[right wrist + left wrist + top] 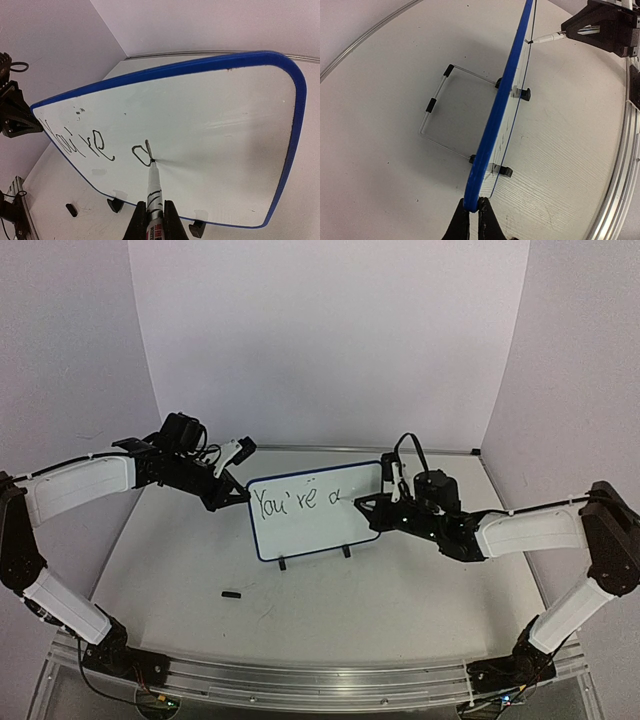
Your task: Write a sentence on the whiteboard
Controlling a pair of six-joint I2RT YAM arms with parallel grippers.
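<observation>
Right pincer [155, 217] clenched on marker [153, 187], tip touching whiteboard [225, 125] at end of sentence [285, 501]. Left pincer [474, 214] clamped on whiteboard frame edge. Risk: excess tip pressure tilts whiteboard backward off surface [400, 590], and stroke skids.

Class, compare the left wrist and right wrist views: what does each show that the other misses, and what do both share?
Left wrist only: the wire stand behind the whiteboard, seen edge-on. Right wrist only: the sentence on its face, and a small black piece on the table. Both: the left gripper clamping the frame, and the right gripper pressing the marker tip to the board.
</observation>
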